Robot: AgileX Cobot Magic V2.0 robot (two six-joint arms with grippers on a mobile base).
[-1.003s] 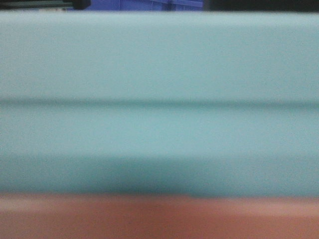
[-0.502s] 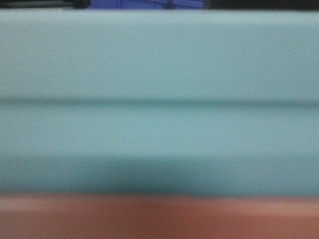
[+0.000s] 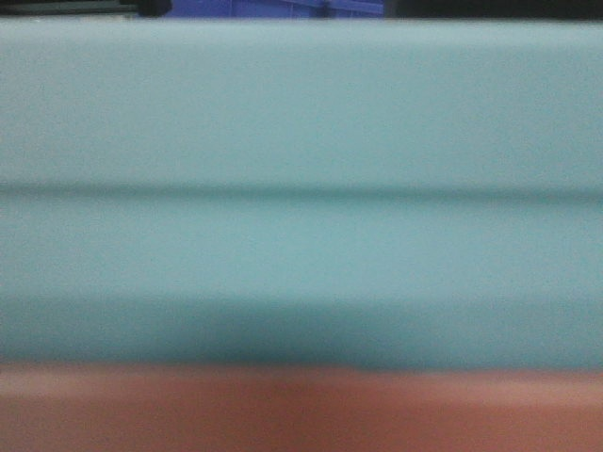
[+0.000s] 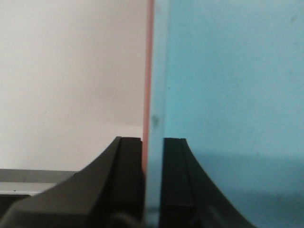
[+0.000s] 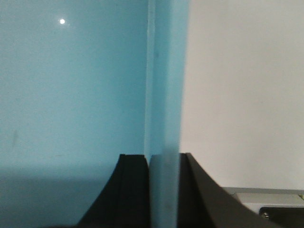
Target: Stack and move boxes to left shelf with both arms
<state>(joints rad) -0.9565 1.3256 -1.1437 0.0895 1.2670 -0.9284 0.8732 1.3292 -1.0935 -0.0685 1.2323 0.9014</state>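
Now, blue tub (image 3: 301, 113): its long side wall fills nearly the whole front view, blurred from closeness, with one dark horizontal line running across it.
Pink tub (image 3: 301, 414): directly under the blue tub, touching it, seen as a strip along the bottom of the front view; at the left wrist its thin edge lies flat against the outside of the blue tub's wall.
Left gripper (image 4: 152, 147): clenched, one black finger on each side of the pink edge and blue wall together.
Right gripper (image 5: 160, 159): clenched on the blue tub's wall alone, one finger inside and one outside.
Surface under the tubs: pale table top.
Table: plain pale top beside the blue tub at both ends.
Grey metal ledge (image 4: 33, 178): outside the blue tub, low by the left gripper; a similar piece (image 5: 266, 199) by the right gripper.
Dark blue bin (image 3: 283, 8): behind the blue tub, just above its top edge.
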